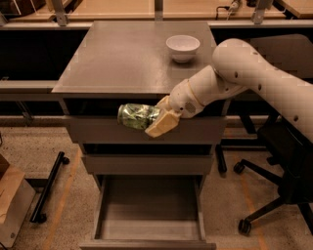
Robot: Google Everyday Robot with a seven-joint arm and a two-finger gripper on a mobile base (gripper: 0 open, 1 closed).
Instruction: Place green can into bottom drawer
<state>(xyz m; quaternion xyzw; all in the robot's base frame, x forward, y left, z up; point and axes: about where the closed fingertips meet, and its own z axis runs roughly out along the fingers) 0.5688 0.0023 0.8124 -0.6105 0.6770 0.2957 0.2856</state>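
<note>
Nearest first: bottom drawer (149,217) is pulled out toward the camera, plain flat front, grey inner floor showing. Deepest of the three.

Floor around it is speckled tan. A cardboard box (11,205) sits at the left edge, with a black bar on casters (47,188) beside it. A black office chair (279,195) is on the right, base and wheels visible.

Above the open drawer, the two shallower drawers (146,163) are closed.

Green can (136,116) is off the surface, held in the air on its side in front of the top drawer's face, just below the front edge of the cabinet top. Shiny green metal with pale mottled patches; the free end points left. Markings are too blurred to read.

Gripper (155,117) is at the can's right end, tan fingers (161,126) clamped on the can. The white arm (244,73) comes in from the upper right, crossing the cabinet's front right corner.

Grey cabinet top (117,58) is flat and matte. White bowl (183,47) stands upright near the back right of it, well apart from the can.

Behind the cabinet: a long grey rail, dark space under it, then light wooden bench tops (117,7) along the top of the view.
</note>
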